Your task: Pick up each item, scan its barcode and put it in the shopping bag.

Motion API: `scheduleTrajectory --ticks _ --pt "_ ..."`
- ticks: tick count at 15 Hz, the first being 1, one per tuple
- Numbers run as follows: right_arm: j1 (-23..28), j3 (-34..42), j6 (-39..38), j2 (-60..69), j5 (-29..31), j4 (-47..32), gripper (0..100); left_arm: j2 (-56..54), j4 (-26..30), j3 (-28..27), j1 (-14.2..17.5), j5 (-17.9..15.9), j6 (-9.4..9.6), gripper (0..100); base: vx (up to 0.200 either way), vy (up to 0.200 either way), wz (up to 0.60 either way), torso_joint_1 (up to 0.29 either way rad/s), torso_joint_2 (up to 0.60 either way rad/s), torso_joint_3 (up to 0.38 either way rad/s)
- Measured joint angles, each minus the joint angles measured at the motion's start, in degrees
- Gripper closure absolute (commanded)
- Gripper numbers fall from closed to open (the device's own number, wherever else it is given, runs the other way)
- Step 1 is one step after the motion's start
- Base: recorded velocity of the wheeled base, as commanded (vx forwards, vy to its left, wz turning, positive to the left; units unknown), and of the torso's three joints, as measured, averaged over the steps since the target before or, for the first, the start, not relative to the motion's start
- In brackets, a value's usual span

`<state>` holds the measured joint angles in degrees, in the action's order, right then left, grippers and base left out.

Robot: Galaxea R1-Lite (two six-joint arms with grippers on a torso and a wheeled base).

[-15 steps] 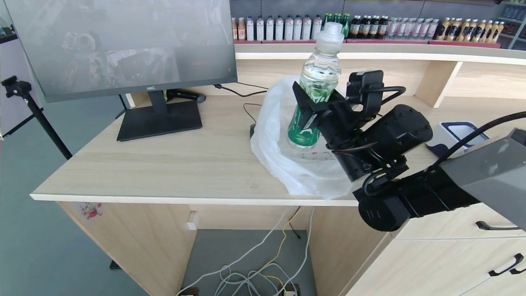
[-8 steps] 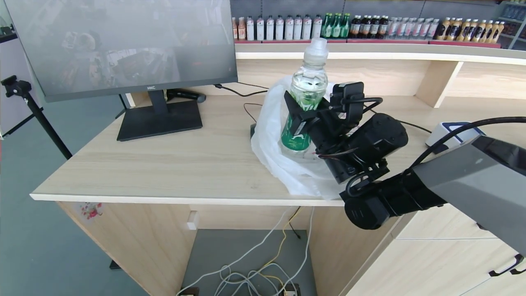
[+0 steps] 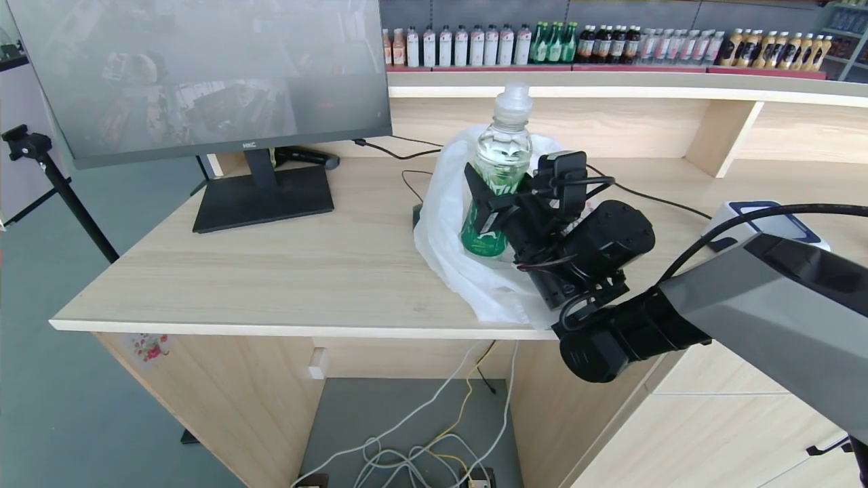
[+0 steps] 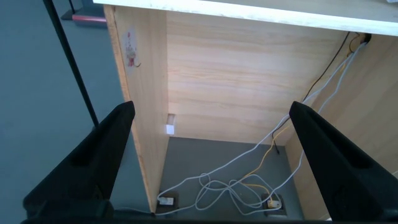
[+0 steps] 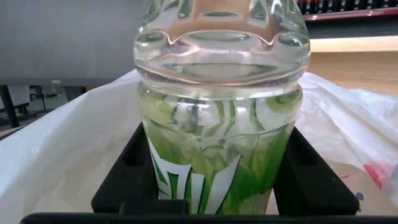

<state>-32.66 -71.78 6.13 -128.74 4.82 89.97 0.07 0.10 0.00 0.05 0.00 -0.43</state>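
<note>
Green-labelled and clear above the label, the bottle [image 3: 498, 183] stands upright in the right gripper [image 3: 505, 198], whose black fingers [image 3: 479, 203] pinch it from both sides at label height. In the right wrist view the bottle [image 5: 217, 124] sits squarely between the two dark pads [image 5: 124, 180], pressed on either flank, with the white film of the shopping bag [image 5: 62, 149] behind it.

From the head view we see the shopping bag [image 3: 447, 224] slumped open on the pale wooden counter [image 3: 305, 271], at about 3 o'clock from the monitor [image 3: 203, 74] and its stand. The bottle's base is down inside the bag's mouth, with white plastic rising around it at 9 o'clock and 12 o'clock. We cannot tell whether the base touches the bag's floor. The bottle's neck and cap rise well above the bag's rim.

At 3 o'clock from the bag, well apart, a white box [image 3: 729, 217] with a blue top rests on the counter, partly behind the right arm. At 12 o'clock, beyond the counter's raised back, a shelf [image 3: 610, 44] carries a row of drinks.

The left gripper [image 4: 212, 112] hangs just above counter level with its fingers [image 4: 93, 168] spread wide and nothing between them. It faces the wooden side panel [image 4: 217, 81] of the desk, with loose cables [image 4: 236, 186] on the floor beneath.
</note>
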Motion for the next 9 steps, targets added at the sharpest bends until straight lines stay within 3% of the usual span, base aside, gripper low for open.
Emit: scheduleTrajectory --ticks 9 --pt "-0.11 1.61 0.07 -0.44 0.02 -0.02 100 0.00 0.00 0.00 0.02 0.00 0.00 0 0.000 0.000 0.00 0.000 0.00 0.000"
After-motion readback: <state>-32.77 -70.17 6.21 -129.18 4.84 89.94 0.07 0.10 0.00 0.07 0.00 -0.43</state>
